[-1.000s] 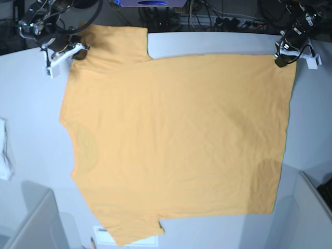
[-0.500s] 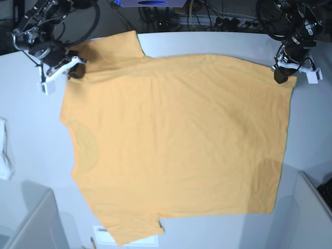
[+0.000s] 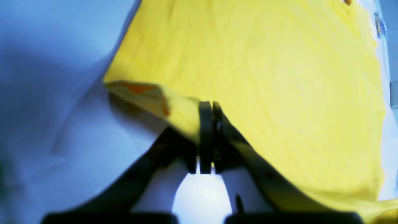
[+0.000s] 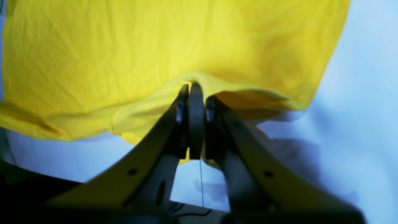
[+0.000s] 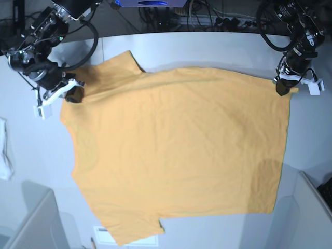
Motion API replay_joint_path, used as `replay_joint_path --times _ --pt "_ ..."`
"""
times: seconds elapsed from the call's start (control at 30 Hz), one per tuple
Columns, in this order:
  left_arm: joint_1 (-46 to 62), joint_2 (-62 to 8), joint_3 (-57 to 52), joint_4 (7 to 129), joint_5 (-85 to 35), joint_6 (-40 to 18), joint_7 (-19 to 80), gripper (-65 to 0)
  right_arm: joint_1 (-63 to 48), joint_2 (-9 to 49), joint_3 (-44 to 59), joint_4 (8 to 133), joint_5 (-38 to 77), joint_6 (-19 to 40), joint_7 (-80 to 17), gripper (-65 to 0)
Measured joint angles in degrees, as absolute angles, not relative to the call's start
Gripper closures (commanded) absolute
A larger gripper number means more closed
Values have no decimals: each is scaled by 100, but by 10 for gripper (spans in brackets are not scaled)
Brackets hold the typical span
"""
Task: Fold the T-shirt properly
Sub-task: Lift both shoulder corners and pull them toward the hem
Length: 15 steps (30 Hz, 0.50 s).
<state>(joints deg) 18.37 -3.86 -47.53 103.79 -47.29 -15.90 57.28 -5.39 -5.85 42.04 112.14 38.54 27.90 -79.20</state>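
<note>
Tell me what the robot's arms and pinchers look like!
Both arms are black, with bundles of black cables looping around them. The left gripper and the right gripper each have dark tips and a white bracket sticking out to the side. Up close, the fingers are thin, dark, wedge-shaped blades with small round holes, spreading wider toward the wrist.

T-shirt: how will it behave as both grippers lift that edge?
Likely floppy: the T-shirt sags and puckers around the right gripper. Probably light: its pinched corner hangs off the table from the left gripper. The rest may drag, wrinkling.
</note>
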Motion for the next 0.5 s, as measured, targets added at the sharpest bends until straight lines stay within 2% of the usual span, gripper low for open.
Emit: replay_joint_path --times 0.1,0.27,0.5 --pt "1691 -399 -4768 10377 -4204 -1579 5734 0 -336 -572 4198 11212 3857 2788 -7913 0" --pt "1503 -401 -4762 10377 -4056 -1586 5736 0 -78 -556 4198 11196 3846 2386 -7926 0" --pt "1398 -642 -4414 10348 -4080 -1588 5741 0 172 -541 3946 10503 3835 2355 -7894 0"
